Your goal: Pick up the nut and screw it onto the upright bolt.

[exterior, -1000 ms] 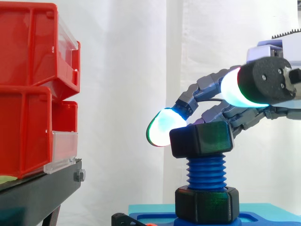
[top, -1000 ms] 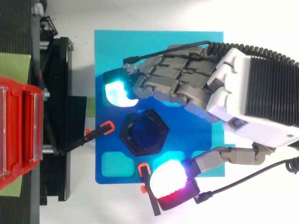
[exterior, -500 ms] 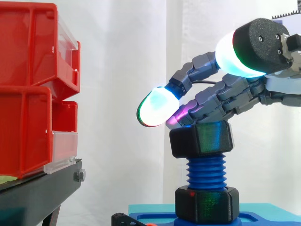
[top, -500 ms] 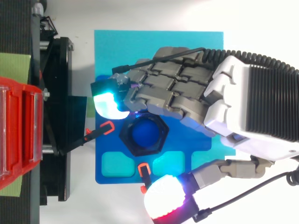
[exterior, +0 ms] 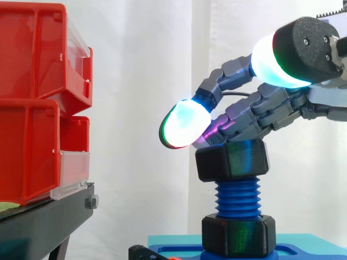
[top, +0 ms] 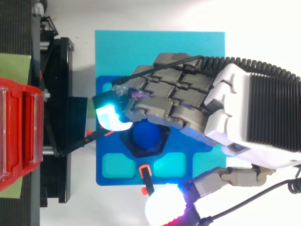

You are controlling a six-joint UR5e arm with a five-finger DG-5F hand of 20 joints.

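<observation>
there, black nut [exterior: 232, 160] atop blue bolt [exterior: 238, 199]

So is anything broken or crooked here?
Nothing stands out. The blue bolt stands straight, the black nut sits about level on its top, and a second nut sits at its foot. The hand is open right above the black nut.

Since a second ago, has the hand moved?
Yes. In the side view the hand has lifted relative to the upper nut on the blue bolt.
</observation>
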